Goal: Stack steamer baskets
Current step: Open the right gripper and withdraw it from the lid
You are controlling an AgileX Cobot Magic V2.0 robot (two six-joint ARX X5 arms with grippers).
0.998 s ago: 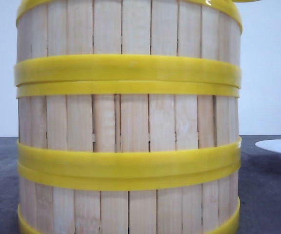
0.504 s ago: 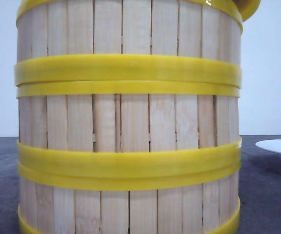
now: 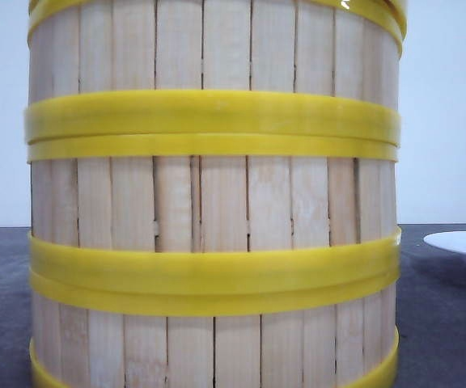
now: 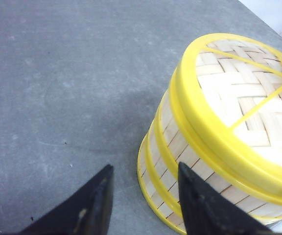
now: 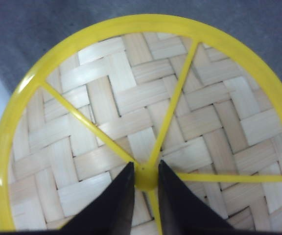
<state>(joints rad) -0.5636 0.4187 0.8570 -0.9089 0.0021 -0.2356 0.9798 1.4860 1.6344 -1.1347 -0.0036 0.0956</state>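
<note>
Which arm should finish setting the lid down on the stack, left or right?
Right. The right gripper already pinches the lid at its centre hub. The left gripper hangs open beside the stacked baskets, holding nothing.

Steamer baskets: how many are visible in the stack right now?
3, stacked in one column: bottom basket on the table, middle basket on it, top basket above, under the lid. None visible elsewhere, though the stack blocks much of the front view.

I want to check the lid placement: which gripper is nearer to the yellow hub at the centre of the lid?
Right. The right gripper has its fingers on both sides of the hub. The left gripper is open beside the stacked steamer baskets, off the lid.
</note>
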